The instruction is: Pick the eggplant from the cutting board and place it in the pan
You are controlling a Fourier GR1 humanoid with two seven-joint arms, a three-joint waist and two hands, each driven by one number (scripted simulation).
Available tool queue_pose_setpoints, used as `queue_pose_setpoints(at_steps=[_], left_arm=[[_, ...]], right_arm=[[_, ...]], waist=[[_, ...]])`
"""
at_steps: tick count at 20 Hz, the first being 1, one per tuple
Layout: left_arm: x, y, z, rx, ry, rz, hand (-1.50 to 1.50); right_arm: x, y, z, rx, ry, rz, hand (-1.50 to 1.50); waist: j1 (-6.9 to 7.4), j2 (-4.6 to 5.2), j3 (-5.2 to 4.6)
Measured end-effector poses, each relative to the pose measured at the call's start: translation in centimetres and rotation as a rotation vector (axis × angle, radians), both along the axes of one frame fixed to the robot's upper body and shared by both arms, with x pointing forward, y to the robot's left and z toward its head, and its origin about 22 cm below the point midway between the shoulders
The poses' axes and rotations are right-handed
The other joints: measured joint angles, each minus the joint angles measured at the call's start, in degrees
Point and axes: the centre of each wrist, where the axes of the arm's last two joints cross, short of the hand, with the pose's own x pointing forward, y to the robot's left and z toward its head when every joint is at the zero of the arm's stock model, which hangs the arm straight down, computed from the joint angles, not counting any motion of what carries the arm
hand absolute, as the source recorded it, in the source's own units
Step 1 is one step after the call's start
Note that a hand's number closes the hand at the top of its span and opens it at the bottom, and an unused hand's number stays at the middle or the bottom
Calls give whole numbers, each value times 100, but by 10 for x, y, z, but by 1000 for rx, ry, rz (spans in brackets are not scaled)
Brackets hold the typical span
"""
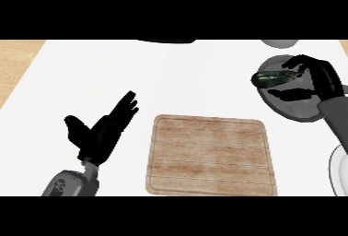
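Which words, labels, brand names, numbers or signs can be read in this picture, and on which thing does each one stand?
None can be read.
The cutting board, the pan and the eggplant carry no text.
The left forearm shows a small dark mark, too blurred to read as a letter or sign.

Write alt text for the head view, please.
The right hand holds the eggplant over the grey pan at the right. The cutting board lies in the middle; the left hand rests open at the left.
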Motion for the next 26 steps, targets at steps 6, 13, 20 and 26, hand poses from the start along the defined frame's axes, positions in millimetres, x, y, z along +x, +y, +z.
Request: queue_pose_setpoints(at_steps=[6,13,20,26], left_arm=[[1,-1,0,4,-1,-6,0],[3,0,4,-3,0,-3,0],[3,0,2,-2,-3,-1,0],[1,3,-1,-12,-4,8,0]], right_arm=[[0,2,-7,0,123,24,-150],[5,8,-3,312,89,115,-150],[-9,-32,6,535,182,161,-150],[-31,-76,17,571,262,209,-150]], waist=[[43,35,15],[8,41,31],[-28,47,29],[-59,59,36]])
